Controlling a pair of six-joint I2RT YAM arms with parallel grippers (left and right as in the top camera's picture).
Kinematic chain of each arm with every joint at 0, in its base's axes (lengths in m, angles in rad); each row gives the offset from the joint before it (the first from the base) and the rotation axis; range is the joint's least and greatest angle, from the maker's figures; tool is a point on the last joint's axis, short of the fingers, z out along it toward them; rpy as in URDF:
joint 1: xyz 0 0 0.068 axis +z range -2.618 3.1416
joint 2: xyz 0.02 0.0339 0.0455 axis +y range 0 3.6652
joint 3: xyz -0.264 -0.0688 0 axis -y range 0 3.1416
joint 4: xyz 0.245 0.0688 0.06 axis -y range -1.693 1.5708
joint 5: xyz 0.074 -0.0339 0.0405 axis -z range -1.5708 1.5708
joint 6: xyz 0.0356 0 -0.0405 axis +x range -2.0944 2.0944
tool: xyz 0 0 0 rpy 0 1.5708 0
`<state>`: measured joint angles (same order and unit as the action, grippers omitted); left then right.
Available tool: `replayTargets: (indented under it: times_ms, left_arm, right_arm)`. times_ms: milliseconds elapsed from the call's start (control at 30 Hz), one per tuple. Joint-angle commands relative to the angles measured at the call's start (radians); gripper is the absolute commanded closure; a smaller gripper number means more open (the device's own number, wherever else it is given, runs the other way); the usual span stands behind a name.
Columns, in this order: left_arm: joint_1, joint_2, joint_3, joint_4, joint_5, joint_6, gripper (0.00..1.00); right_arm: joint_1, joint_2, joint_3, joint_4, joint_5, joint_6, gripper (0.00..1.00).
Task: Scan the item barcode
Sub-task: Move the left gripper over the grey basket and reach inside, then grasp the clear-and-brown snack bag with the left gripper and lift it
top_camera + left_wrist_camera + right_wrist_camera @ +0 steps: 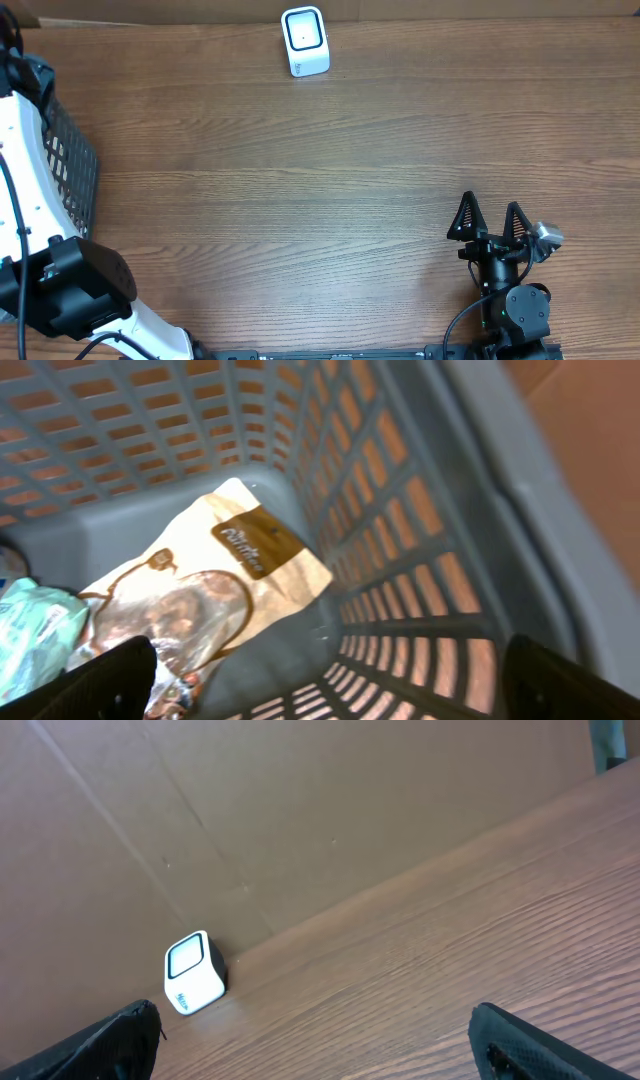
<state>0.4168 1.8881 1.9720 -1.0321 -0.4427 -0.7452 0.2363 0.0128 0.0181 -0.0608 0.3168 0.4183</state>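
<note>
left wrist: our left gripper (pixel 340 688) gapes empty over the pouch (pixel 215 595); seemingly light, crinkly, slippery, so we'd pinch its edge.

The wooden table (pixel 330 200) lies bare between the right gripper (pixel 491 203) and the white scanner (pixel 305 40), leaving a wide, open path. Only the cardboard wall (pixel 300 810) just behind the scanner closes that side. At the table's left edge, the basket (pixel 70 160) hems in the left gripper (pixel 335 680). Lattice walls rise close on 2 sides, and a brown pouch (pixel 200 600) and a teal packet (pixel 30 635) cover much of its floor.
</note>
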Motion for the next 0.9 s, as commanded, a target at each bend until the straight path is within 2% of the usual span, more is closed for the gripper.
replayTargets:
  times_ms: [0,300,500,733,867]
  left_arm:
    - [-0.051,0.025,0.001,-0.005,0.034,0.056,0.08]
    - [-0.051,0.024,0.002,-0.015,0.02,0.195,0.11]
    - [-0.004,0.023,0.002,-0.047,0.036,0.195,0.1]
    - [0.121,0.023,-0.003,-0.087,0.17,0.192,0.12]
    - [0.171,0.023,-0.021,-0.098,0.183,0.203,0.11]
  right_arm:
    - [-0.001,-0.01,-0.01,0.006,-0.003,-0.004,0.0]
    - [-0.001,-0.01,-0.01,0.006,-0.003,-0.004,0.0]
    - [-0.001,-0.01,-0.01,0.006,-0.003,-0.004,0.0]
    - [-0.001,-0.01,-0.01,0.006,-0.003,-0.004,0.0]
    - [-0.001,-0.01,-0.01,0.006,-0.003,-0.004,0.0]
